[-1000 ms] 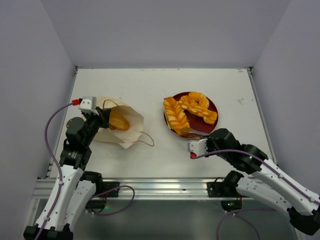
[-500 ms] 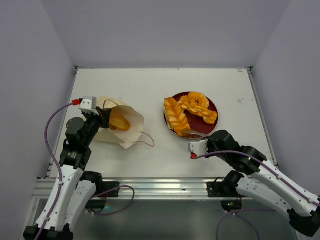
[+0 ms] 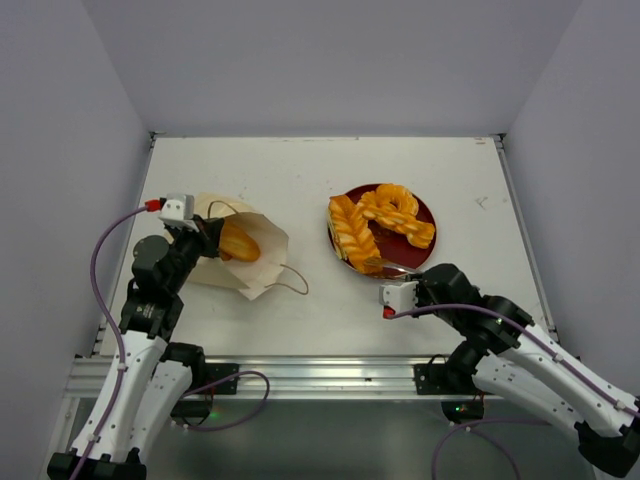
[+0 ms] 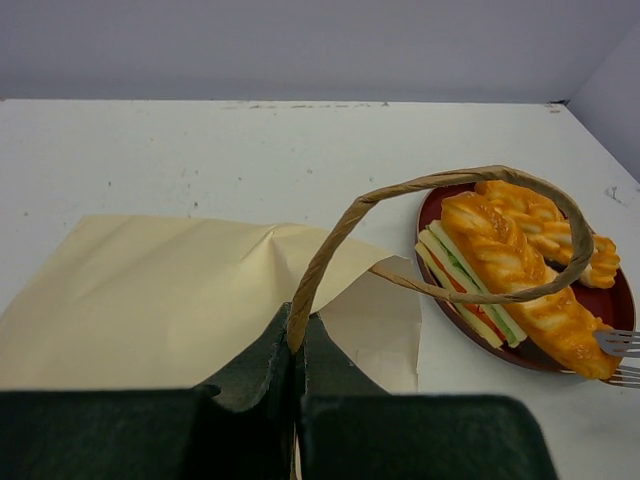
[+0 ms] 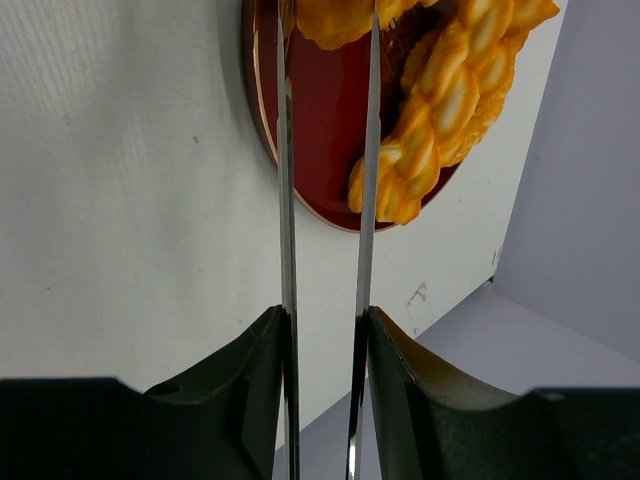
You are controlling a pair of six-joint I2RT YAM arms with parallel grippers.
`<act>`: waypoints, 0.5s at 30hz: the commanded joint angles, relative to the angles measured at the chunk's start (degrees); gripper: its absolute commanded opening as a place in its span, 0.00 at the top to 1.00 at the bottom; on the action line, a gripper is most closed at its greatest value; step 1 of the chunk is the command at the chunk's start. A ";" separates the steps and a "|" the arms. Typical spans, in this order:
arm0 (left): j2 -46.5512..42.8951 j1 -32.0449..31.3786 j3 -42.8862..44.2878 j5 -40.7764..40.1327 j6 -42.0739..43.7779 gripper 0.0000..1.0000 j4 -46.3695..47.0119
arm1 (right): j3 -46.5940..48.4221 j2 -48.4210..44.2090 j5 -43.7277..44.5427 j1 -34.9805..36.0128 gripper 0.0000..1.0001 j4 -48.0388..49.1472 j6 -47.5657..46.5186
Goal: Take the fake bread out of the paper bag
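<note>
Clamping the paper bag [image 4: 150, 290] handle [image 4: 440, 180] between the left jaws, probably to hold its mouth open; 1 fake bread [image 3: 238, 241] piece inside, just beyond. Right jaws holding metal tongs, tips at bread on the plate [image 3: 428, 213].

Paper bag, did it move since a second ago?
No. The paper bag lies just as close to the left edge of the table as before.

Bright, even diffuse light; soft faint shadows. Sheen on fake bread [image 3: 352, 232]. Wrist-view foregrounds dark, blurred.
</note>
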 commanded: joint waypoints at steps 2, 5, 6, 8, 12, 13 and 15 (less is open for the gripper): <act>-0.54 -0.14 -0.58 0.98 0.00 1.00 0.55 | 0.21 -0.86 2.83 -0.38 0.60 1.08 0.96; -0.45 -0.14 -0.58 0.98 0.00 1.00 0.73 | 0.03 -1.03 2.83 -0.38 0.59 1.08 1.31; -0.45 -0.14 -0.67 1.07 0.00 1.00 0.73 | -0.06 -1.03 2.74 -0.29 0.59 1.08 1.40; -0.45 -0.14 -0.67 1.07 -0.09 1.00 0.82 | -0.23 -1.21 2.74 -0.38 0.59 1.08 1.57; -0.27 -0.14 -0.67 1.15 -0.17 1.00 0.90 | -0.50 -1.56 2.39 -0.47 0.57 0.99 2.02; -0.27 -0.14 -0.67 1.15 -0.17 1.00 1.08 | -0.67 -1.65 2.22 -0.38 0.57 0.99 2.02; -0.19 -0.14 -0.67 1.24 -0.26 1.00 0.99 | -0.58 -1.65 2.04 -0.47 0.56 0.99 2.28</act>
